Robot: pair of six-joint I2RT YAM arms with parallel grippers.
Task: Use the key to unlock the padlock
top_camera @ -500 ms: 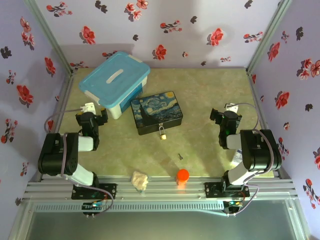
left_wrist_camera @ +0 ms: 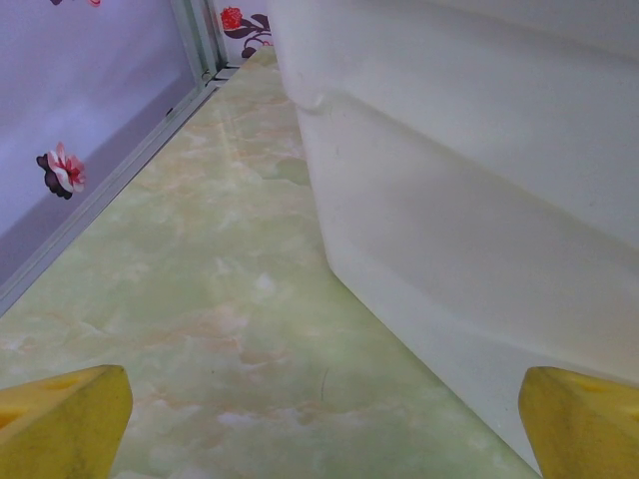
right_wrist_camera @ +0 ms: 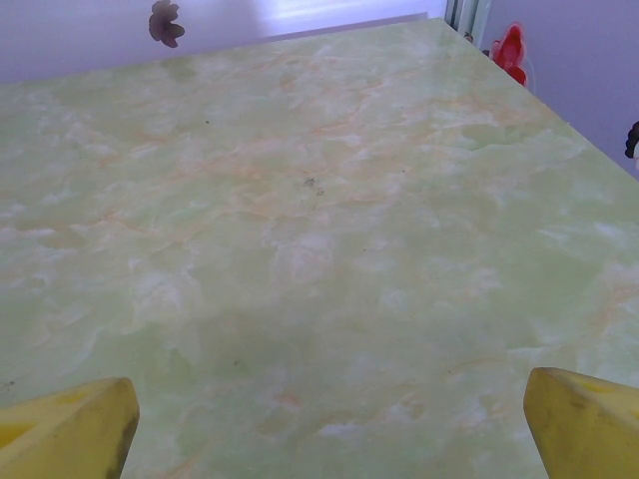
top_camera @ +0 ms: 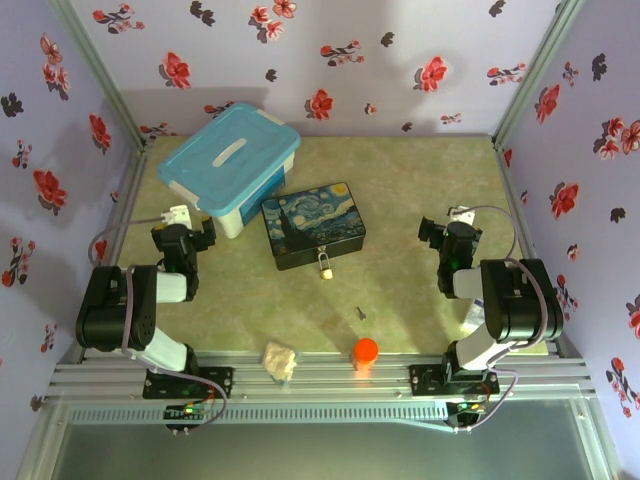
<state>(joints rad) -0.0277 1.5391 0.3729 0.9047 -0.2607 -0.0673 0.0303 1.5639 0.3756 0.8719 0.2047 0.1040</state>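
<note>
Floral lilac walls close in a pale green marbled table [top_camera: 420, 180]. Both arms sit folded back by their bases at the near edge, forearms reaching toward the far side. The left gripper [top_camera: 184, 232] is low, just beside the near-left corner of the blue-lidded bin [top_camera: 230, 165]. The right gripper [top_camera: 446, 236] is over bare table, well right of the painted box [top_camera: 312, 224].

The left wrist camera shows what the overhead one cannot: its yellow fingertips [left_wrist_camera: 62, 419] are spread wide with nothing between them, and the bin's white wall is close on the right. The right wrist camera shows its fingertips [right_wrist_camera: 584, 419] equally wide apart above empty marble, facing the far wall.

From overhead, the padlock [top_camera: 325, 264] hangs at the middle of the box's near face. Its shackle is up at the box and its brass body points toward the near edge, so its long axis runs far to near. A crumpled pale wad [top_camera: 279, 360] and an orange cap [top_camera: 366, 350] sit by the near edge. The key [top_camera: 361, 313] lies on the table between padlock and cap, well apart from both grippers, roughly far-to-near; it is too small to tell which end is which.
</note>
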